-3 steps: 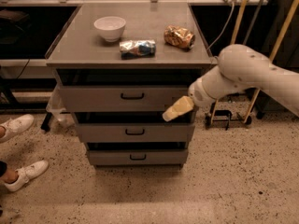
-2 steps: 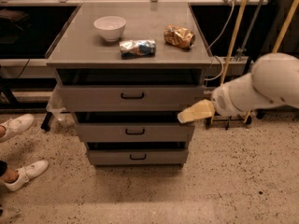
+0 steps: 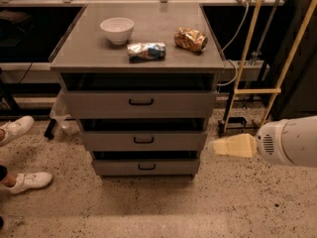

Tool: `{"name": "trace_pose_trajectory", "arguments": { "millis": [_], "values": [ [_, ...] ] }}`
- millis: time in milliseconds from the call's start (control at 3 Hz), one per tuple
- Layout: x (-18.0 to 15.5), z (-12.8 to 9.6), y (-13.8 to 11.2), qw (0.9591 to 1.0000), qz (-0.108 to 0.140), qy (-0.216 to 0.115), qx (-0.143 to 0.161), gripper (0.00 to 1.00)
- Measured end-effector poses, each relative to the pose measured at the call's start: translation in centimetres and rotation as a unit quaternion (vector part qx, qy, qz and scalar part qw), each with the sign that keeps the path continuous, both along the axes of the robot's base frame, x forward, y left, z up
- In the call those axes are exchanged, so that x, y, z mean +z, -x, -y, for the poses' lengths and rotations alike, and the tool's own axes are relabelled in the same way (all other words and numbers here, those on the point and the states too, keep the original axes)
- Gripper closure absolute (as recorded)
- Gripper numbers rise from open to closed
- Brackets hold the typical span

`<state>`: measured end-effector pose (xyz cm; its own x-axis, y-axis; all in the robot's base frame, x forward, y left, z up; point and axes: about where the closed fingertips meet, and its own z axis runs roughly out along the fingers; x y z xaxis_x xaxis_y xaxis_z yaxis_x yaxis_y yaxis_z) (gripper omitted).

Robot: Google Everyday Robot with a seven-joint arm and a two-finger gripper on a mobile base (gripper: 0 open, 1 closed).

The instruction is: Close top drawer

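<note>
Grey metal on every face inspected. Located the top drawer point(image 3: 99, 104) directly under the desk point(image 3: 94, 53) surface, tallest of three fronts, with a dark bar handle point(image 3: 141, 102) at centre. Judged it not fully home, going by the dark slot above the front and the panel standing forward of the carcass. Noted the middle drawer point(image 3: 109, 141) and bottom drawer point(image 3: 114, 167) below, each likewise with shadow above. Found the gripper point(image 3: 218, 146) low at the right of the cabinet, level with the middle drawer, well apart from the top front and touching nothing. Read the jaws as wide open, holding nothing. Recorded a white bowl point(image 3: 117, 29), a blue-and-silver packet point(image 3: 146, 51) and a crumpled brown bag point(image 3: 190, 38) on the desk, and white shoes point(image 3: 15, 129) on the floor at far left. Assessed risks as follows. Could strike the middle front instead of the top one if brought in at present height, shutting the wrong drawer. Could skid off the panel, or rack the drawer on its runners, if pressed near the right edge rather than beside the handle. Could jolt the bowl or shift the packet if shoved hard. Could foul the yellow poles point(image 3: 247, 48) at right while swinging round to the front.
</note>
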<state>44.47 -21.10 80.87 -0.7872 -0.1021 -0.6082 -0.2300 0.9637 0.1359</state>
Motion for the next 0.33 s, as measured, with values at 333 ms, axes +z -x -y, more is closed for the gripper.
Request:
{"name": "trace_pose_trajectory", "arguments": {
  "millis": [333],
  "values": [
    [0.0, -0.25, -0.52, 1.0, 0.002, 0.0, 0.006, 0.0]
  ]
}}
